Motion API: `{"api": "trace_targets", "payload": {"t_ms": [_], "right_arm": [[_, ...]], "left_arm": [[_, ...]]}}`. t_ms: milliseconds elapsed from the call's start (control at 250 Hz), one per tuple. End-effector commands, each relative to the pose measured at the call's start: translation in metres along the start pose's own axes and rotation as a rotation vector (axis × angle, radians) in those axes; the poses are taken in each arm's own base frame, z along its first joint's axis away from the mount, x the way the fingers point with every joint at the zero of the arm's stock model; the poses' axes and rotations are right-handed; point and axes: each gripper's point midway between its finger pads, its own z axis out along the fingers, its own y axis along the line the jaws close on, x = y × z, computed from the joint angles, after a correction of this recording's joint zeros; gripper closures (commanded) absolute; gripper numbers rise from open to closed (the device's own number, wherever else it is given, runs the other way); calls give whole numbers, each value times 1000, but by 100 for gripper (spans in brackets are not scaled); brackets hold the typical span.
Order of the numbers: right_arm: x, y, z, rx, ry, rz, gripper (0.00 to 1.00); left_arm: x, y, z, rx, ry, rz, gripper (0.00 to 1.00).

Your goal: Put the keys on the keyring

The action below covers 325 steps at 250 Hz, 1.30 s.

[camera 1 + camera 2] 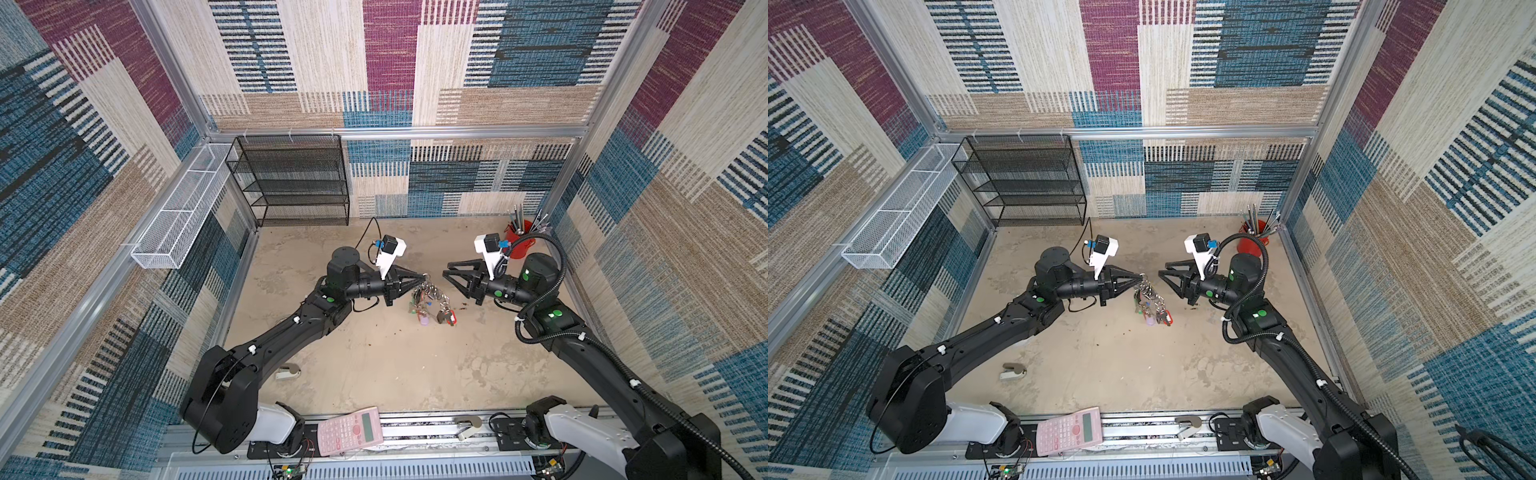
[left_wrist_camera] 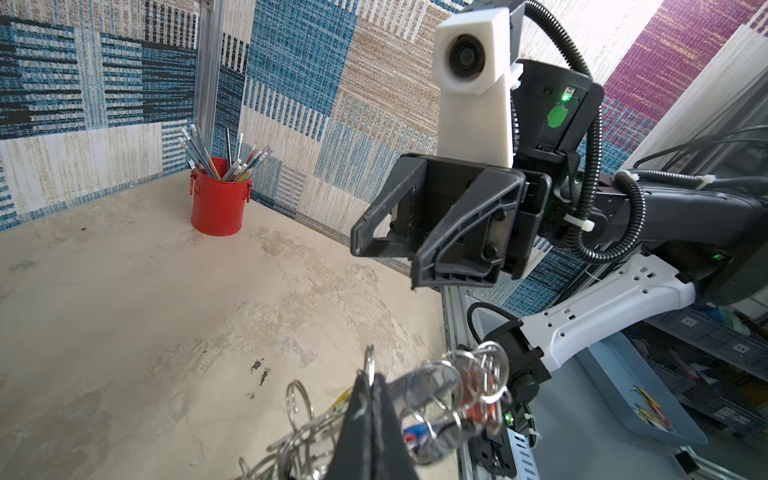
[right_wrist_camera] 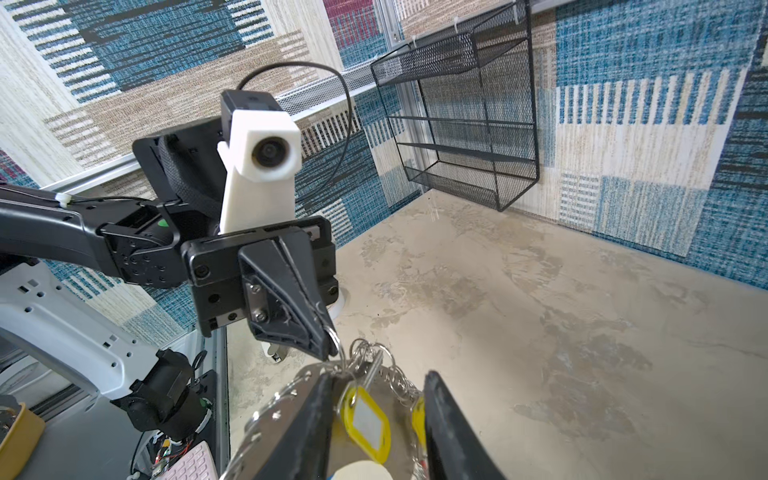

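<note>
The keyring [image 1: 432, 305], a flat grey ring crowded with silver rings and coloured tags, hangs from my left gripper [image 1: 424, 276] down to the table in both top views [image 1: 1152, 305]. The left gripper [image 2: 372, 380] is shut on a small silver ring [image 3: 333, 337] at the top of the bunch. The keys with the yellow tag [image 3: 365, 419] hang just under that ring, against the grey band [image 3: 274, 411]; I cannot tell whether the pinched ring is theirs. My right gripper [image 1: 446, 269] stands open, a short gap right of the bunch, holding nothing. Its fingers [image 3: 316, 419] frame the yellow tag.
A red cup of pencils [image 1: 517, 243] stands at the back right corner. A black mesh shelf [image 1: 291, 178] and a white wire basket [image 1: 183, 212] hang on the walls. A pink calculator [image 1: 351, 430] lies on the front rail. A small beige clip [image 1: 289, 371] lies front left.
</note>
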Motion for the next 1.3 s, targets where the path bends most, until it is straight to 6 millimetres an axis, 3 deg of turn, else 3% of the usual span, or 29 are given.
{"api": "trace_targets", "payload": {"t_ms": [0,608,896,1140,1296], "right_arm": [[-7,11,3,-72,-18,-10,62],[4,21,28,-162,25,2,67],[7,20,32,-167,32,10,79],[15,21,33,-180,44,22,83],[16,21,33,-181,45,21,94]], "left_arm": [[-14,-10,-1,47,-51,32,100],[-15,-10,3,79,-75,15,100],[-16,-11,3,94,-82,8,100],[-18,-12,3,104,-97,0,100],[-19,-13,4,114,-100,-6,100]]}}
